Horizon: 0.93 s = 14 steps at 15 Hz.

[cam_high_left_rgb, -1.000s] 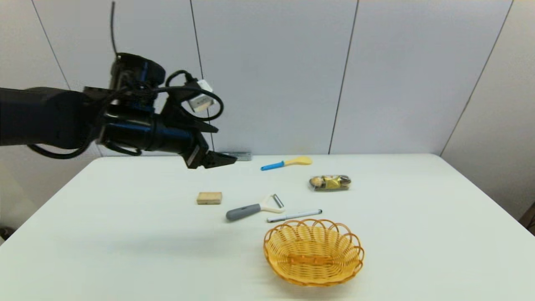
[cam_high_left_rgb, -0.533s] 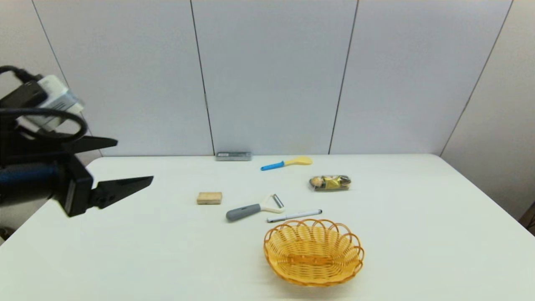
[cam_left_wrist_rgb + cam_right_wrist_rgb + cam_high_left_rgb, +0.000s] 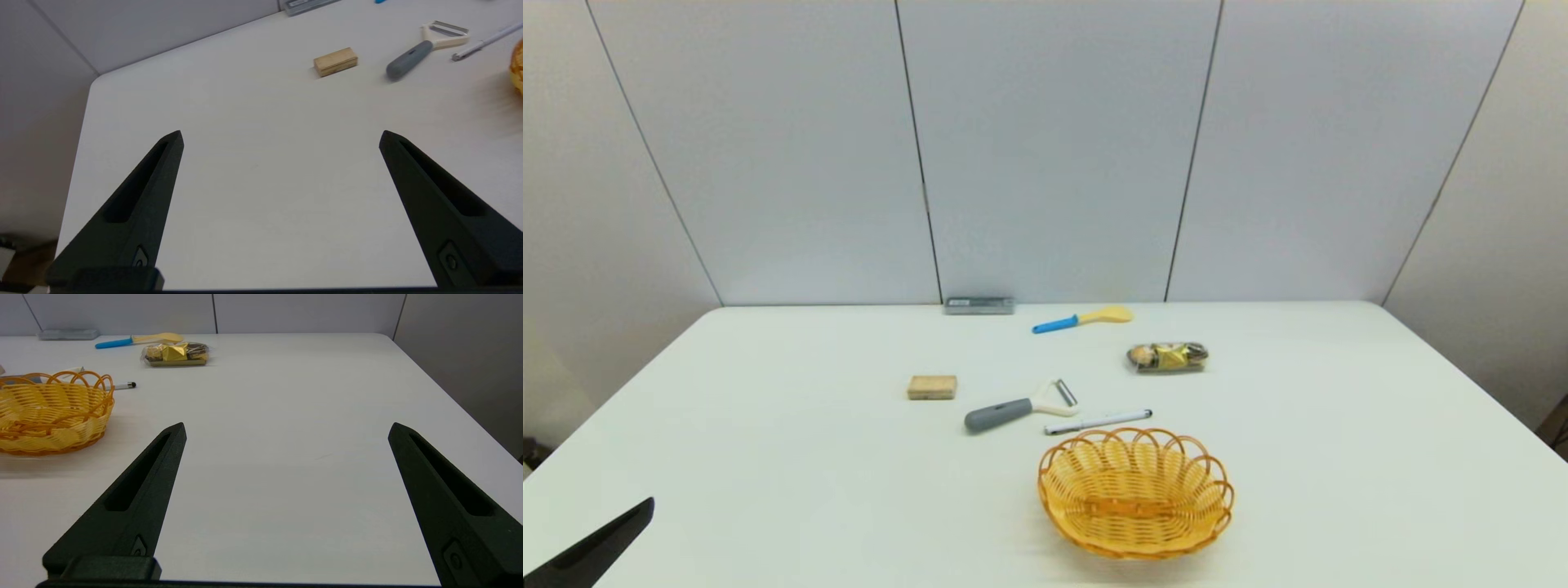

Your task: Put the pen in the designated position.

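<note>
The slim white pen lies flat on the table, just beyond the far rim of the yellow wicker basket and right of the peeler. It also shows in the left wrist view as the pen, and its black end peeks from behind the basket as the pen in the right wrist view. My left gripper is open and empty over the table's near left corner, far from the pen; only one fingertip shows in the head view. My right gripper is open and empty, low over the table to the right of the basket.
A grey-handled peeler and a small wooden block lie left of the pen. A blue-handled yellow spoon, a wrapped snack packet and a grey case lie farther back, near the wall.
My left arm has pulled back from high over the table's back left, toward the near left corner, almost leaving the head view. Nothing on the table has moved.
</note>
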Motion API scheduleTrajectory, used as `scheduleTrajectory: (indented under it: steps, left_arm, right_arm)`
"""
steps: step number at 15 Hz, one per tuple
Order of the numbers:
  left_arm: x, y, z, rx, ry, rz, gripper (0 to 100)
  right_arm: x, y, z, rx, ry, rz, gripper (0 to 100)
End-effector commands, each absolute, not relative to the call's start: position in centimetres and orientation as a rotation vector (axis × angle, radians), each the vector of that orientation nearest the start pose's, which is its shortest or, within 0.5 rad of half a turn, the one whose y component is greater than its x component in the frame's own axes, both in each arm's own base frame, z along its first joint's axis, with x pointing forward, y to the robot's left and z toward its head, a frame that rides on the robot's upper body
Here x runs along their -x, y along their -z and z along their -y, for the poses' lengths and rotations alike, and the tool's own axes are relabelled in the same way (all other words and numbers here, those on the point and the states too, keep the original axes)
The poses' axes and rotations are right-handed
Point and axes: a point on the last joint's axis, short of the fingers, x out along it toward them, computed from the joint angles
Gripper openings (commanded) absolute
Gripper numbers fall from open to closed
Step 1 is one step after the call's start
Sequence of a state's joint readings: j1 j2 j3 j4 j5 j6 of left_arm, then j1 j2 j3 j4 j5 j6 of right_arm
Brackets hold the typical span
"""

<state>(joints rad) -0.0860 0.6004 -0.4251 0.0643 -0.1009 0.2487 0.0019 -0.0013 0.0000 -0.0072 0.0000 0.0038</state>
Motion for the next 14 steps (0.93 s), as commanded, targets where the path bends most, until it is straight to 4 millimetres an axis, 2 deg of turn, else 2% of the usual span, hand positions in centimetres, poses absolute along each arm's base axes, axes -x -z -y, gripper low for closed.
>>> scheduleTrajectory:
  steps: [1, 4, 11, 14]
  left_arm:
    - [0.4, -15.1, 0.2, -0.181, 0.117, -0.109, 100]
    - [1.7, -13.0, 0.2, -0.182, 0.074, -0.087, 100]
    - [2.6, -7.8, 0.2, -0.194, 0.077, -0.057, 100]
    - [2.4, -7.6, 0.2, -0.180, 0.069, -0.015, 100]
  right_arm:
    - [2.3, -7.6, 0.0, -0.003, -0.002, 0.006, 100]
    - [2.3, -7.6, 0.0, -0.005, -0.003, 0.006, 100]
    - [2.3, -7.6, 0.0, -0.005, -0.003, 0.006, 100]
    - [2.3, -7.6, 0.0, -0.005, -0.002, 0.006, 100]
